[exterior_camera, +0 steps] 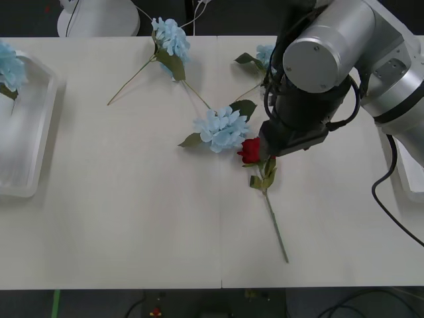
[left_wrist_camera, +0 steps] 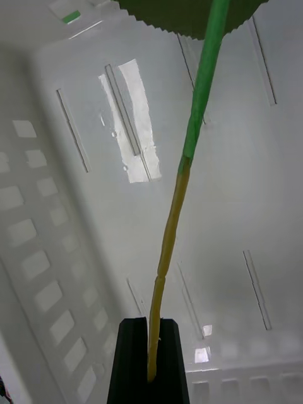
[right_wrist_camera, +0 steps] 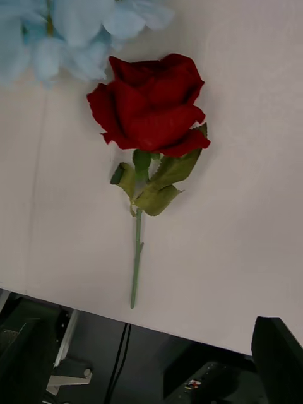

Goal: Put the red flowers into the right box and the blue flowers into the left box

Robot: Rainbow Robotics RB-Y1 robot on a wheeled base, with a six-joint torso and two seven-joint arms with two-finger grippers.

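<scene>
While right gripper (exterior_camera: pixel 278 151) hovers | red rose (exterior_camera: pixel 250 150) just beside.

1. You have the left box (exterior_camera: pixel 26 179) at the table's (exterior_camera: pixel 132 218) left edge, one blue flower (exterior_camera: pixel 8 69) inside it.
2. Mid-table, a second blue flower (exterior_camera: pixel 222 128) lies just left of the rose (exterior_camera: pixel 250 150).
3. Behind them lie two more blue flowers (exterior_camera: pixel 171 36).

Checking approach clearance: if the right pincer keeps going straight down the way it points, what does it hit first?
Most likely the red rose lying on the table, directly under the right pincer. A blue flower lies close beside the bud; depth is unclear.
</scene>
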